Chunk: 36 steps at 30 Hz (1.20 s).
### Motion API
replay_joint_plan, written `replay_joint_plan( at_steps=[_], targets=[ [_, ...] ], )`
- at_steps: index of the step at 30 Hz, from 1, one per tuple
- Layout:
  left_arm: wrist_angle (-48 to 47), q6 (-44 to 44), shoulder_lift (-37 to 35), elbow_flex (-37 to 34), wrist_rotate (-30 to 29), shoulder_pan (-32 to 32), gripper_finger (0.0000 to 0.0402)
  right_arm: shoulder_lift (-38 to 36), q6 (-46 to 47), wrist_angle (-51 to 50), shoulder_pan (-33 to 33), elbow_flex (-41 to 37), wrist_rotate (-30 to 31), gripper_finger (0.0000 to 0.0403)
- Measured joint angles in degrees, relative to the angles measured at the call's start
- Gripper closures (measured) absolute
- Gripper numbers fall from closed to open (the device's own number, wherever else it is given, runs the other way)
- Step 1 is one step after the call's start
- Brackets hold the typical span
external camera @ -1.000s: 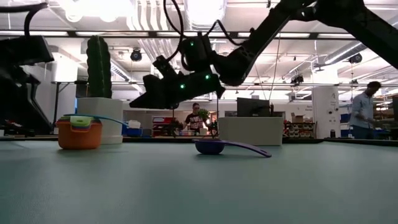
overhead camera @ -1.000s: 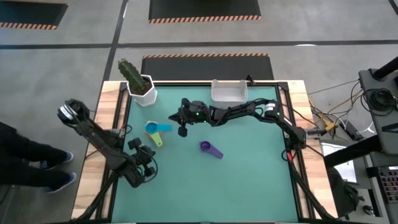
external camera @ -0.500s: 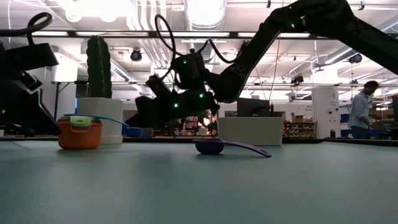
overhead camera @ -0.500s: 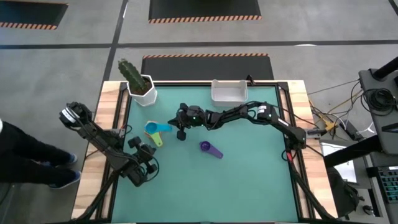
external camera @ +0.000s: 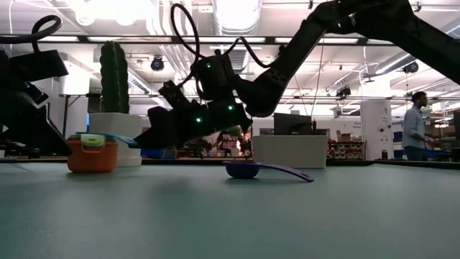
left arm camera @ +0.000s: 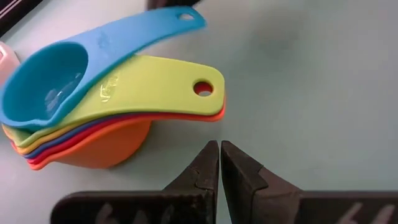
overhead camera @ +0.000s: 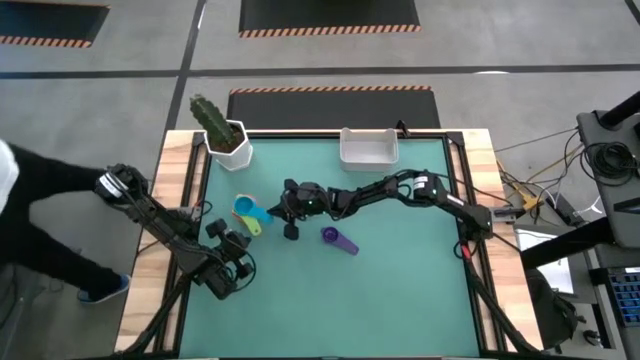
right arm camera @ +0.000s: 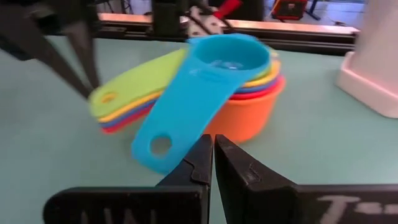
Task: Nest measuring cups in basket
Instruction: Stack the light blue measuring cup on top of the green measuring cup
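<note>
Several measuring cups sit nested in one stack on the green table, orange at the bottom and a light blue cup on top with its handle swung aside. A lone purple cup lies to the right of the stack. The white basket stands at the far edge. My right gripper is shut and points nearly level at the stack from its right. My left gripper is shut, just short of the green handle's end, on the stack's near side. My right gripper's shut fingertips stand right at the light blue cup's handle, near its holed free end, coming level from the table's right. I cannot tell whether they touch it.
A white pot with a cactus stands at the far left corner, close behind the stack. A person moves beside the table's left edge. Open table lies along the near side and to the right.
My right gripper has come down and toward the table's near left, closing in on the stack with its fingers still shut. The light blue cup's handle has swung toward the table's near side; the other cups have stayed where they were. The person beside the left edge has moved.
</note>
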Motion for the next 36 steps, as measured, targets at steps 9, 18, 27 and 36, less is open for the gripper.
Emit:
replay_joint_plan(
  at_steps=[9, 18, 27, 36],
  targets=[
    [0.0, -0.2, 0.0, 0.0, -0.5, 0.0, 0.0402, 0.0, 0.9, 0.1, 3.1, 0.0, 0.7, 0.0394],
    [0.2, -0.5, 0.0, 0.0, -2.0, 0.0, 0.0402, 0.1, 3.1, 1.4, 3.9, 0.0, 2.2, 0.0394],
    [0.5, -1.3, 0.0, 0.0, -4.3, 0.0, 0.0402, 0.2, 4.0, 1.6, 4.4, 0.3, 2.2, 0.0394],
    [0.8, -1.7, 0.0, 0.0, -5.1, 0.0, 0.0402, 0.2, 4.1, 1.4, 5.0, 0.6, 2.2, 0.0394]
  ],
)
